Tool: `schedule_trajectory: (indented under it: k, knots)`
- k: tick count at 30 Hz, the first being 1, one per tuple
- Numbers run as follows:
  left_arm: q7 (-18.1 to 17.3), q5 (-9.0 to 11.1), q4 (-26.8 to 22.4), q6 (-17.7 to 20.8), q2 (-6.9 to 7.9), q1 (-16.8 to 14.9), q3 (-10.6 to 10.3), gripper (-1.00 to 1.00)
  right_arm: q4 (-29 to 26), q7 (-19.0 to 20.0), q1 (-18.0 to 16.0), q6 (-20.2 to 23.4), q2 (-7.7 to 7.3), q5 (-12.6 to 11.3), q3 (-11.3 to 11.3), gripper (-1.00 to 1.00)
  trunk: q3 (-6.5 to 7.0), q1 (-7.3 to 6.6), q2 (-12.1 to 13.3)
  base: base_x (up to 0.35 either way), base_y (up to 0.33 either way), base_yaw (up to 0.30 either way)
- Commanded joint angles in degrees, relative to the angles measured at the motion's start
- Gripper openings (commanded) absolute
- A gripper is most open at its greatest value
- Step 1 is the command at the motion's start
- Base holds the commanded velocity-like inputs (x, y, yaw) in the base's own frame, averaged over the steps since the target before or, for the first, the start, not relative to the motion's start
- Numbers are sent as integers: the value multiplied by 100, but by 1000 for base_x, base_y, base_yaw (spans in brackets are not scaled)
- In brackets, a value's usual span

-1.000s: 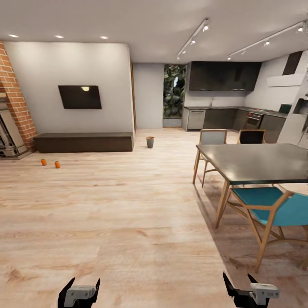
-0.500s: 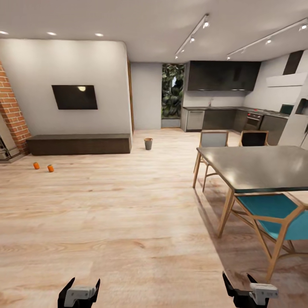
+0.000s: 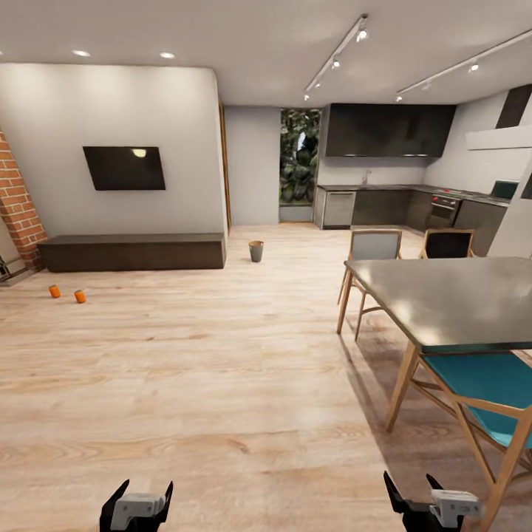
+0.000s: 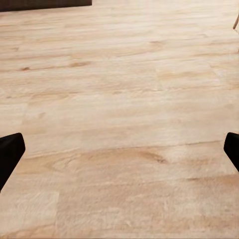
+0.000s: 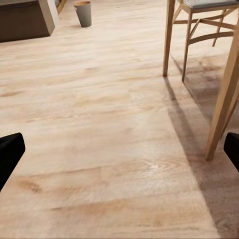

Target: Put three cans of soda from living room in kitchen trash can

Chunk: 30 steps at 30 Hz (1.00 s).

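Two orange soda cans point(image 3: 55, 291) point(image 3: 79, 296) stand on the wood floor at the far left, in front of the low dark bench. The small tapered trash can point(image 3: 256, 250) point(image 5: 83, 13) stands on the floor past the bench's right end, near the kitchen opening. My left gripper point(image 3: 140, 502) and right gripper point(image 3: 414, 496) hang low at the front of the head view, both open with nothing between their fingers. Each wrist view looks down at bare floor planks between wide-spread black fingertips point(image 4: 10, 152) point(image 5: 9, 152).
A grey dining table point(image 3: 458, 299) with wooden legs and a teal chair point(image 3: 488, 384) fills the right side. Two more chairs stand behind it. The bench point(image 3: 133, 251) and wall TV point(image 3: 124, 168) are at the back left, a brick fireplace point(image 3: 15, 199) at the far left, kitchen cabinets point(image 3: 384, 207) at the back right.
The whole view has shifted: cans, bench and TV slid left and lower, and the table and teal chair moved right and closer. The camera moved; both grippers hold the same pose.
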Motion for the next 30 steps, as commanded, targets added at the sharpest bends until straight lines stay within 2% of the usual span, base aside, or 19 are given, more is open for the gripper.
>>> schedule_trajectory:
  k: [1,9,30]
  knots:
    - [1,0,1,0,0,2,0,100,0,0,-1,0,-2,0,-1,100,0,0,0,324,0,40]
    - [1,-1,3,0,0,0,-1,100,10,1,-1,2,0,0,1,100,1,0,0,324,0,93]
    - [-5,-2,5,0,0,0,0,100,11,1,-1,-1,-5,0,1,100,67,0,0,324,0,177]
